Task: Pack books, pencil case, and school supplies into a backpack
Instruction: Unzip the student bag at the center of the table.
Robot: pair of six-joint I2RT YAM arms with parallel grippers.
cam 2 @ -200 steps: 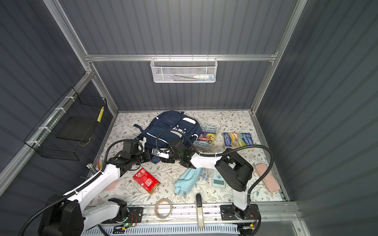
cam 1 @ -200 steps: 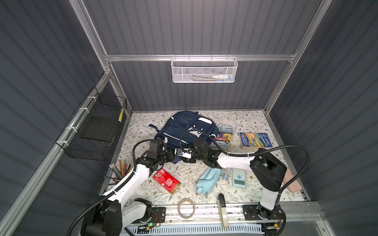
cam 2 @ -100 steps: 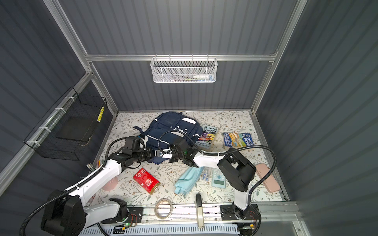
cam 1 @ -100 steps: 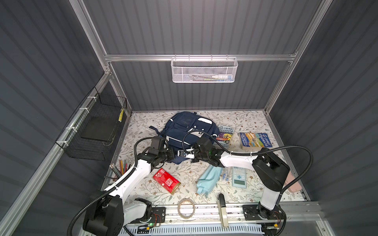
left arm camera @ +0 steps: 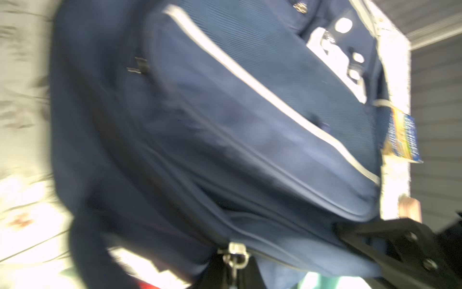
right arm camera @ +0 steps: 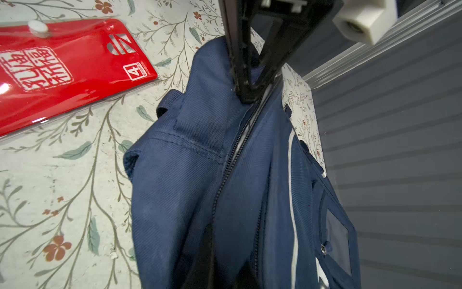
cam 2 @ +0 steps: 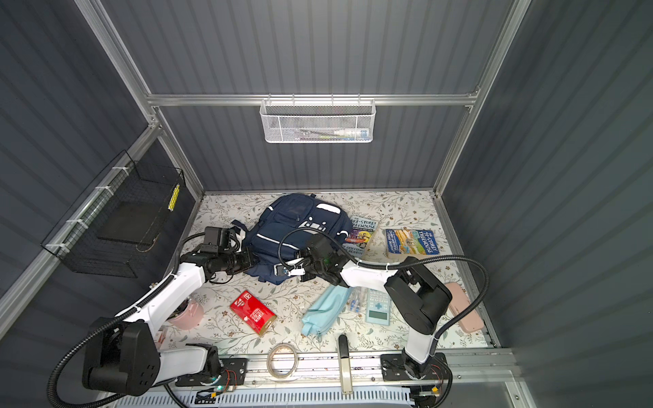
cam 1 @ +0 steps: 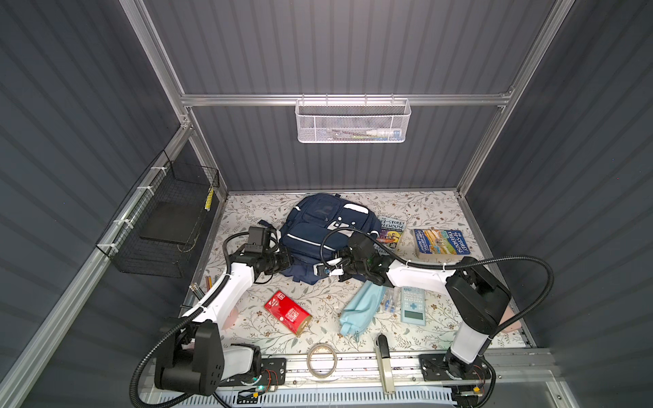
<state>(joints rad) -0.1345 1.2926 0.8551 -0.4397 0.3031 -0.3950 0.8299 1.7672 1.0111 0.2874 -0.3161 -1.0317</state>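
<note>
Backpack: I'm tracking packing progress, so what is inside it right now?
The backpack shows only outer navy fabric; its inside is hidden in every view. Outside, on the table, lie the grey-blue book, blue-and-yellow book, pencil case, calculator and red pack.

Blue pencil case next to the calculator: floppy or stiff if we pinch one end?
Probably floppy: the pencil case is soft fabric, lying creased and flattened. Likely light, since it looks barely filled. Pinched at one end, it would likely droop; rolling seems unlikely.
</note>
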